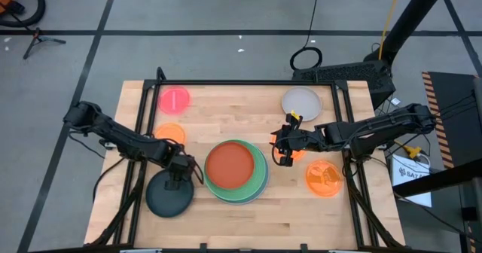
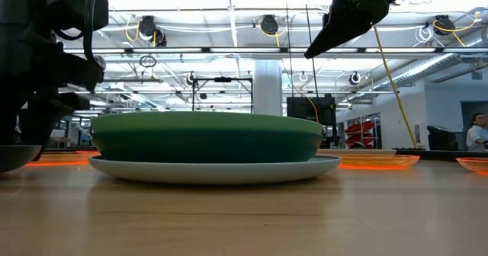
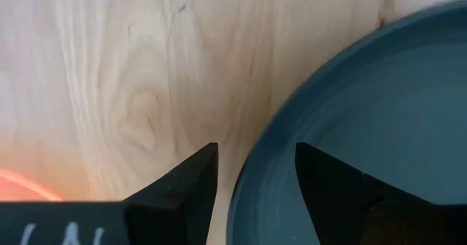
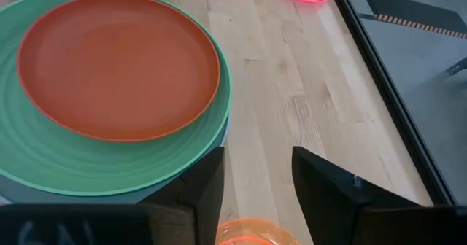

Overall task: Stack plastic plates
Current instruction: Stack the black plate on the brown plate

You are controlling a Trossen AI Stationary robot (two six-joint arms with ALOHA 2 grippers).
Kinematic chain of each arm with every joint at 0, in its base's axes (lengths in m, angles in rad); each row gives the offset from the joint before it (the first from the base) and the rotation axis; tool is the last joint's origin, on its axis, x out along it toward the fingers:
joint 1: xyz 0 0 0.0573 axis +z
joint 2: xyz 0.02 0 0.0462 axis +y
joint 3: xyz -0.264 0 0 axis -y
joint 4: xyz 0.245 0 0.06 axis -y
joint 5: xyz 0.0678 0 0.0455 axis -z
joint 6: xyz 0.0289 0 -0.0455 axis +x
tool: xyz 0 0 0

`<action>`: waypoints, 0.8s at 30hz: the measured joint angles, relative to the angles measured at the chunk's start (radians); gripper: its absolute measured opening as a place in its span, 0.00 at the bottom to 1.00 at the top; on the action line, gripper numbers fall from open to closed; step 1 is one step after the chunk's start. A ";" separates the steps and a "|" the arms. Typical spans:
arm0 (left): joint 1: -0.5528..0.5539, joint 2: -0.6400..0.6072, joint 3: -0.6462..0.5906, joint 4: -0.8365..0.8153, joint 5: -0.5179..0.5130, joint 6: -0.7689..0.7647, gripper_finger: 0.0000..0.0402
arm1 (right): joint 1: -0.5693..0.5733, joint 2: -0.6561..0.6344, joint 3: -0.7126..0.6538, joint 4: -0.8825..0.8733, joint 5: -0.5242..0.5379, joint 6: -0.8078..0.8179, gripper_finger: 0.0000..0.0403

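High view shows the stack (image 1: 236, 172) begun mid-table: a red-brown plate (image 1: 230, 165) on green ones. The left gripper (image 1: 178, 179), beside the stack, straddles the black plate's (image 1: 169, 196) rim with parted fingers. Beyond the stack's other side, the right gripper (image 1: 284, 153) hangs open over a small orange plate (image 4: 246, 232). Further out, a second orange plate (image 1: 324, 178), a third (image 1: 170, 132), pink (image 1: 175, 99) and grey-white (image 1: 301, 100) plates remain unstacked; the left arm hangs over the edge of one orange plate.

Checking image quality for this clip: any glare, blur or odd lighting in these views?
Low view: bright ceiling lights wash out the background, and the left gripper reads as a dark silhouette. Left wrist view: the black plate and the fingers look soft. High view: evenly lit, faint shadows under the stack.
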 joint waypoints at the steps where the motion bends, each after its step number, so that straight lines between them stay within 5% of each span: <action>1: 0.000 0.002 0.002 0.004 0.001 0.000 0.47 | 0.000 0.000 0.000 0.000 0.000 0.000 0.39; 5: -0.006 0.002 0.002 -0.002 0.001 -0.009 0.41 | 0.000 0.000 0.000 0.000 0.000 0.000 0.39; 16: -0.016 -0.002 0.006 -0.022 0.028 -0.024 0.04 | 0.000 0.000 0.000 0.000 0.000 0.000 0.39; 24: -0.016 -0.004 0.080 -0.117 0.032 -0.032 0.03 | 0.000 0.000 0.000 0.000 0.000 0.006 0.39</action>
